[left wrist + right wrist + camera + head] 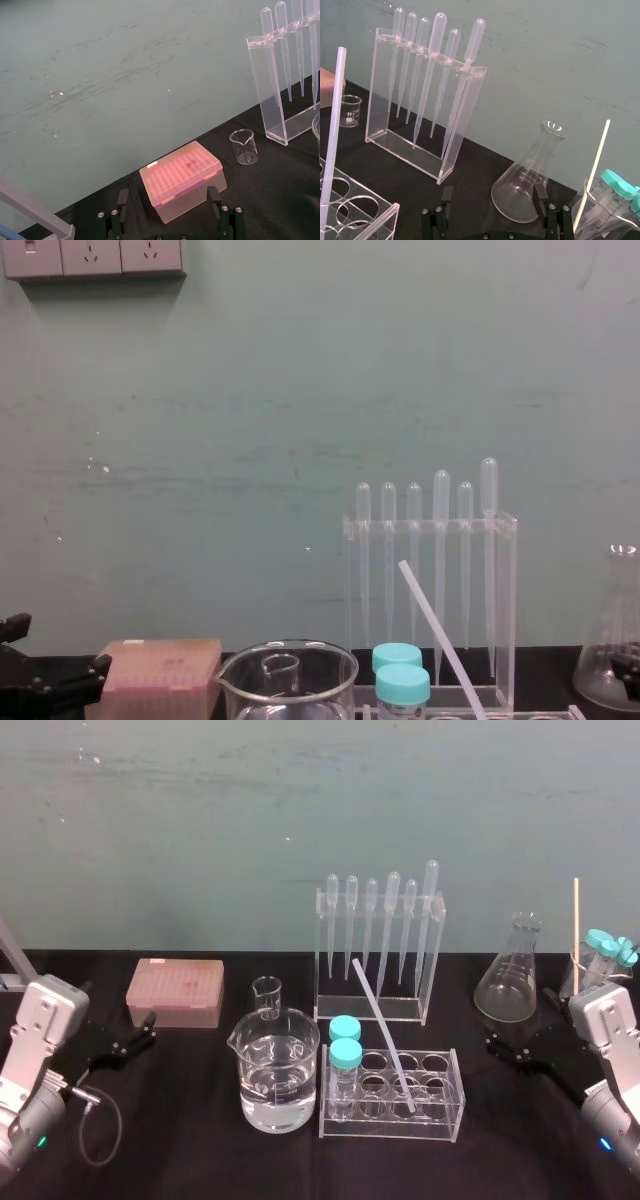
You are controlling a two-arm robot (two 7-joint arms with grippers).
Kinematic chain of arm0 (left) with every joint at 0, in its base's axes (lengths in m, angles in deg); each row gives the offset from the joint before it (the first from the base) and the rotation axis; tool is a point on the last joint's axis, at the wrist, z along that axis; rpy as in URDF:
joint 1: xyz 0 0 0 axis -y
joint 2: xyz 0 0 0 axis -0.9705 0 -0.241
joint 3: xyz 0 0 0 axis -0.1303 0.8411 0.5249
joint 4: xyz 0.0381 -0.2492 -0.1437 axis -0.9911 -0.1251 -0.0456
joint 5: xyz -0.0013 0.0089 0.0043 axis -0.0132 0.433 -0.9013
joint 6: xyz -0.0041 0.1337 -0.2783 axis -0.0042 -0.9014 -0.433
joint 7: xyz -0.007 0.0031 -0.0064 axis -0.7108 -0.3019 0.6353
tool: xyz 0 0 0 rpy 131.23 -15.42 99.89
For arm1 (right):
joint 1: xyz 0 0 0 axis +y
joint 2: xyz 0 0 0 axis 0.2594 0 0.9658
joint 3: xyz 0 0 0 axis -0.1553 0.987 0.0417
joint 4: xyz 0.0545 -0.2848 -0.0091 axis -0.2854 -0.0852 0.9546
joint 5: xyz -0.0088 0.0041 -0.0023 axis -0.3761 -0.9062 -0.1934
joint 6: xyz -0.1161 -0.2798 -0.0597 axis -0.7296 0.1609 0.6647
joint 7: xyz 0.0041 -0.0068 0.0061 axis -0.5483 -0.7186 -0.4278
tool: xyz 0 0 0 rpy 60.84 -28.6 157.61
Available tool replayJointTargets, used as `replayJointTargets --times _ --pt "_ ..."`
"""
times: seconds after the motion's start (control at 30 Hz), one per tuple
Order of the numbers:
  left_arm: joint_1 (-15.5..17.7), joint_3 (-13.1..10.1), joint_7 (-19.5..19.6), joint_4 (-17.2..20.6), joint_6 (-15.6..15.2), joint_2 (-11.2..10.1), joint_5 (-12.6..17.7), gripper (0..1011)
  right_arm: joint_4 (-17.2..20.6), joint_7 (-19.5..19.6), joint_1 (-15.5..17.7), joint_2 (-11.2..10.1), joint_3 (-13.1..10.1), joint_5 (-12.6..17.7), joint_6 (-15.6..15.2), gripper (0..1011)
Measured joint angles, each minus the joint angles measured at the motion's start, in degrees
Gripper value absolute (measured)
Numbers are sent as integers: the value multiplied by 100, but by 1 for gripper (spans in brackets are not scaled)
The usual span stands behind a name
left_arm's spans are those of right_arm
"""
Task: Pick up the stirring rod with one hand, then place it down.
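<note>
the pick-up has not begun. the stirring rod (382, 1032) leans untouched in the clear tube rack (440, 1125), its lower end in one hole and its upper end tilted back toward the pipette stand (437, 955). the right gripper (518, 1017) sits low over the bench (200, 1150), fingers (540, 196) spread wide and empty. the rod is well off to their inner side, and the conical flask (510, 985) is just ahead of them. the left gripper (150, 1028) is also spread and empty, with the pink tip box (175, 992) just ahead of its fingers (122, 199) and the rod farther away. i judge the right fingers should swing inward, straddle the rod above the rack, close gently, then lift along its slant.
</note>
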Motion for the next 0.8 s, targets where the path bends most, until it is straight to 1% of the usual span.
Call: replayJointTargets --times 0.8 --pt "0 0 0 0 0 0 0 1000 0 0 0 0 0 0 0 1003"
